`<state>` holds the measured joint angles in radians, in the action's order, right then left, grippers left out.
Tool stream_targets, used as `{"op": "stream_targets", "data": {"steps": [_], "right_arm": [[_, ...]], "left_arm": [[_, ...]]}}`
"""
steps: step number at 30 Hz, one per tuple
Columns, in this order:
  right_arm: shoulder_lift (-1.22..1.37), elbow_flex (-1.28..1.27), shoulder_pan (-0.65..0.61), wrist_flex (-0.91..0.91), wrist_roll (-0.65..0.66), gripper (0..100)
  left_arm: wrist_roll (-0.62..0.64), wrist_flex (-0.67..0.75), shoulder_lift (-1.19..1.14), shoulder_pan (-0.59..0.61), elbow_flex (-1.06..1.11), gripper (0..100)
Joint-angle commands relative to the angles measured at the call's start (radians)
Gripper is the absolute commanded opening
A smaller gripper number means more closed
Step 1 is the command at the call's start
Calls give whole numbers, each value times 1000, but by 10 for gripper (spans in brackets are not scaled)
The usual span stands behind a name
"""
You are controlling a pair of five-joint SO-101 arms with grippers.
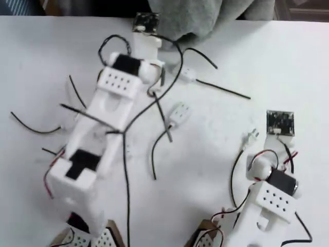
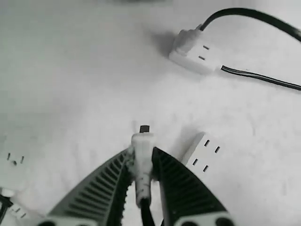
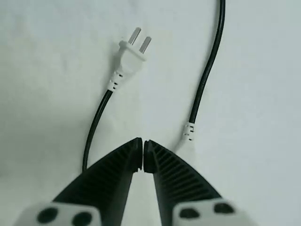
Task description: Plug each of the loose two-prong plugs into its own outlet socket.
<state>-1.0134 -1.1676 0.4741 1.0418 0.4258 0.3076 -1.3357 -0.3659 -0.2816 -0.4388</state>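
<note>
My left gripper [image 2: 142, 157] is shut on a white two-prong plug [image 2: 142, 143] with its prongs pointing forward and its black cord trailing back between the fingers. A white outlet socket [image 2: 203, 153] lies close beside the fingertips, and a second socket [image 2: 193, 51] lies farther off. From above, this gripper [image 1: 158, 81] sits near the two sockets [image 1: 178, 112] [image 1: 187, 74]. My right gripper [image 3: 142, 153] is shut on nothing, low over the table. A loose white plug [image 3: 129, 56] lies a short way ahead of it, prongs pointing away; from above this plug [image 1: 252, 135] is just beyond the right gripper [image 1: 255, 160].
Black cords [image 1: 126, 170] run across the middle of the table, and one cord [image 3: 207, 70] lies beside the loose plug. Another white socket face [image 2: 14, 160] shows at the picture's edge. A grey cloth [image 1: 200, 15] lies at the table's far edge.
</note>
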Motion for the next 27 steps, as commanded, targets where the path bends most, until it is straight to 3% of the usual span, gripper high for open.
{"op": "stream_targets", "data": {"steps": [1, 5, 8, 12, 18, 27], "right_arm": [[2, -69, 8, -81, -9, 23], [2, -129, 8, -150, -9, 23], [2, -167, 8, -202, -9, 22], [2, -186, 8, -232, -9, 21], [2, -186, 8, -229, -9, 21], [2, -201, 2, -232, -9, 20]], "left_arm": [[144, -161, -85, -4, -247, 26], [333, -350, -179, -4, -454, 26], [390, -428, -236, -10, -568, 25], [423, -431, -312, -44, -603, 25], [756, -423, -386, -107, -617, 24], [899, -420, -392, -203, -744, 24]]}}
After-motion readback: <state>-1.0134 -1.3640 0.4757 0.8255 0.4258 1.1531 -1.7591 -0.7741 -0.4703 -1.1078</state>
